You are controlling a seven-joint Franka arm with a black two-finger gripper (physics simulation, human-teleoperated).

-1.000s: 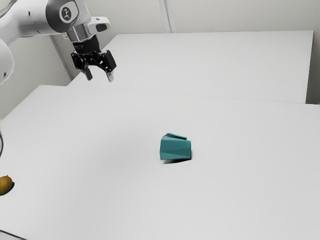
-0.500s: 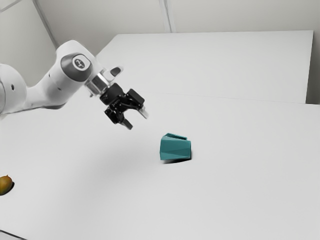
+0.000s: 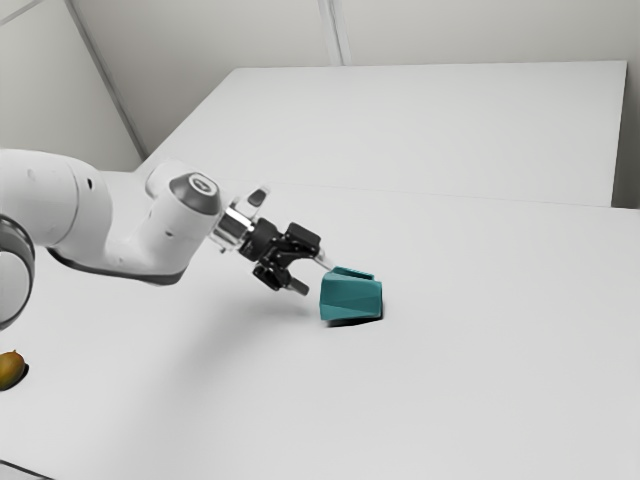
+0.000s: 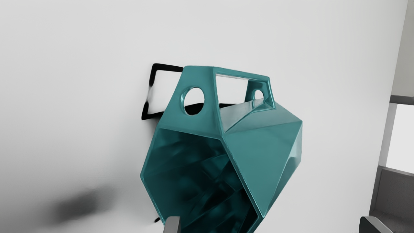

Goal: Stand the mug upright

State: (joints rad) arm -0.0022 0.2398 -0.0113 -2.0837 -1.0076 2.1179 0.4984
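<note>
In the exterior view my gripper point(image 3: 314, 277) is low over the table, tilted toward the teal mug point(image 3: 351, 298) and close beside its left end. The mug lies on its side, its handle upward. From the wrist view, the mug point(image 4: 258, 145) turns its open mouth toward my hand. The gripper point(image 4: 270, 225) is open there, its fingertips wide apart; one is in front of the mug's mouth and the other stands out past its outer wall. Whether a fingertip touches the mug I cannot tell.
A brown-orange fruit point(image 3: 11, 369) lies at the exterior view's left edge, far from the mug. The white table point(image 3: 480, 380) spreads around the mug. A pale wall or panel point(image 3: 430, 130) stands behind it.
My gripper has come down and across toward the exterior view's right, from high above the table to beside the mug. The mug has not moved.
</note>
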